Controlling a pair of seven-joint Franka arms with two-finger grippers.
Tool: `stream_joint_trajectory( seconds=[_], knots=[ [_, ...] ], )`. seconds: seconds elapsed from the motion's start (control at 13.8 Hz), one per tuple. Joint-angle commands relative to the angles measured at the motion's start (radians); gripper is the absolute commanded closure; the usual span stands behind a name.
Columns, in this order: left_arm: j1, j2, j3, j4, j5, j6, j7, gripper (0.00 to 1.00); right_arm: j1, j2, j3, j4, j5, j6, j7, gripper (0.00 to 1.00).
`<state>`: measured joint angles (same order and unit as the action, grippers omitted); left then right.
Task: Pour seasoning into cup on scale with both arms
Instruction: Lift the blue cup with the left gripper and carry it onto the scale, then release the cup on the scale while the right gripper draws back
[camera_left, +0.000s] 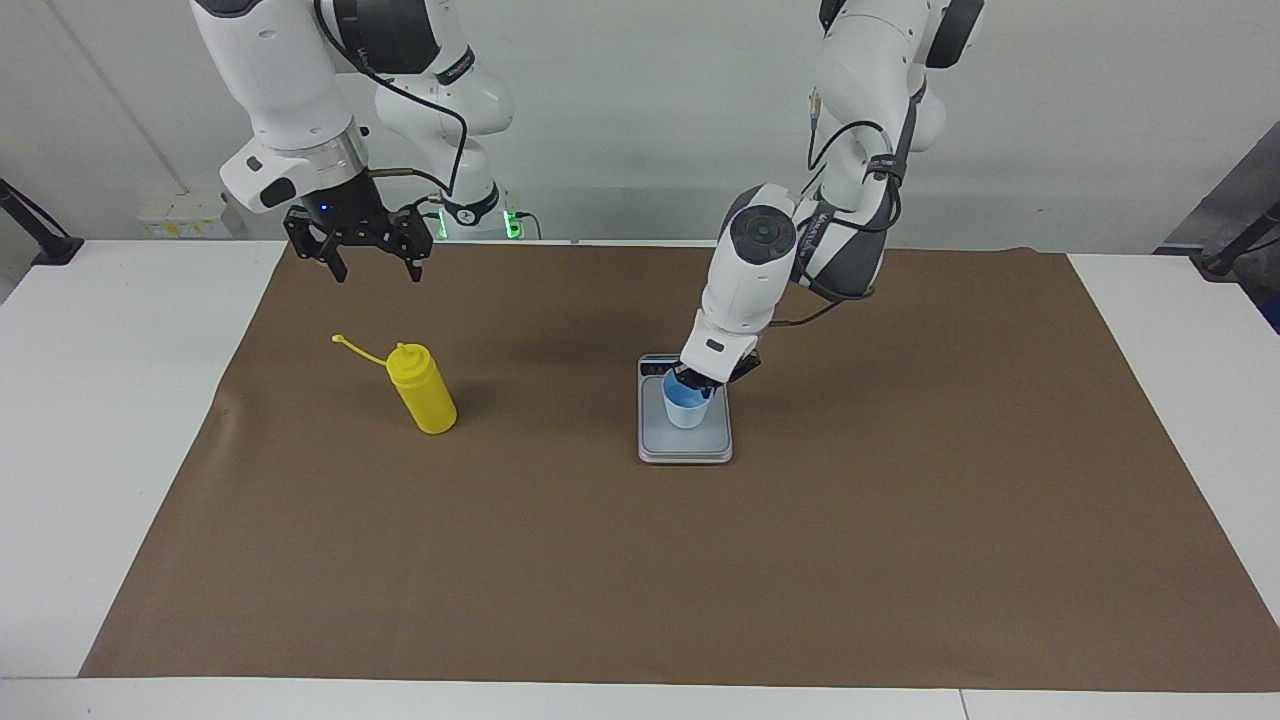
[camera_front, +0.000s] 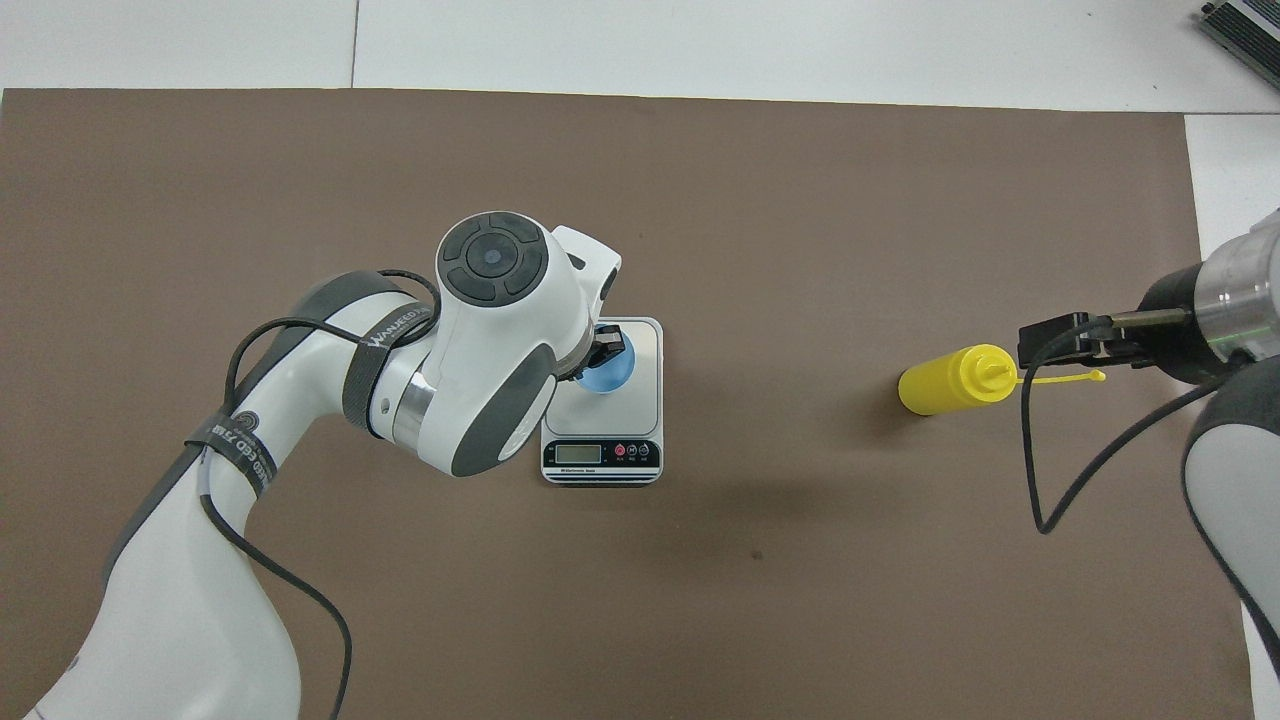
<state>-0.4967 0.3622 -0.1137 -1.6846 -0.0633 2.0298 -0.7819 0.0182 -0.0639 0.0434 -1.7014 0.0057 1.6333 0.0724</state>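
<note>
- The left gripper (camera_left: 697, 383) is down at the cup (camera_left: 687, 404), its fingers pinched shut on the cup's rim at the side nearer the robots; in the overhead view the arm's white wrist covers part of the cup.
- The cup stands upright on the weighing plate of the scale (camera_left: 685, 440), its mouth facing up and the brighter blue inside showing.
- The scale lies flat near the middle of the brown mat (camera_left: 700, 580), its long axis running from the robots' edge of the mat toward the edge away from them, with the dark display strip (camera_front: 602, 453) at the end nearer the robots.
- The cup sits near the middle of the plate.
- The right gripper (camera_left: 378, 265) hangs in the air with its fingers spread wide and nothing between them, over the mat near the seasoning, toward the right arm's end; this arm waits.
- The seasoning (camera_left: 424, 390) stands upright on the mat toward the right arm's end, well apart from the scale, its domed nozzle pointing up.
- Its cap strap (camera_left: 355, 349) sticks out sideways from the top, toward the right arm's end of the table (camera_left: 90, 400).
</note>
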Motion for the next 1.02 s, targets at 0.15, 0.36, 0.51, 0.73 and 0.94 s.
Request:
stream_joint_trajectory(
  seconds=[0.15, 0.36, 0.51, 0.73, 0.94],
  knots=[
    [-0.011, -0.042, 0.014, -0.052, 0.019, 0.03, -0.007, 0.48, -0.012, -0.02, 0.001, -0.02, 0.0, -0.004, -0.023, 0.0],
    [-0.016, -0.04, 0.016, -0.047, 0.019, 0.032, -0.005, 0.0, -0.012, -0.02, 0.001, -0.02, 0.002, -0.003, -0.025, 0.0],
    [-0.007, -0.046, 0.022, -0.037, 0.019, 0.02, -0.002, 0.0, -0.012, -0.02, 0.001, -0.02, 0.0, -0.001, -0.025, 0.0],
    [0.041, -0.104, 0.028, -0.032, 0.046, 0.01, 0.004, 0.0, -0.012, -0.02, 0.001, -0.023, 0.0, 0.0, -0.026, 0.0],
    [0.111, -0.149, 0.028, -0.026, 0.066, -0.032, 0.093, 0.0, -0.014, -0.02, 0.0, -0.023, 0.002, -0.001, -0.031, 0.0]
  ],
)
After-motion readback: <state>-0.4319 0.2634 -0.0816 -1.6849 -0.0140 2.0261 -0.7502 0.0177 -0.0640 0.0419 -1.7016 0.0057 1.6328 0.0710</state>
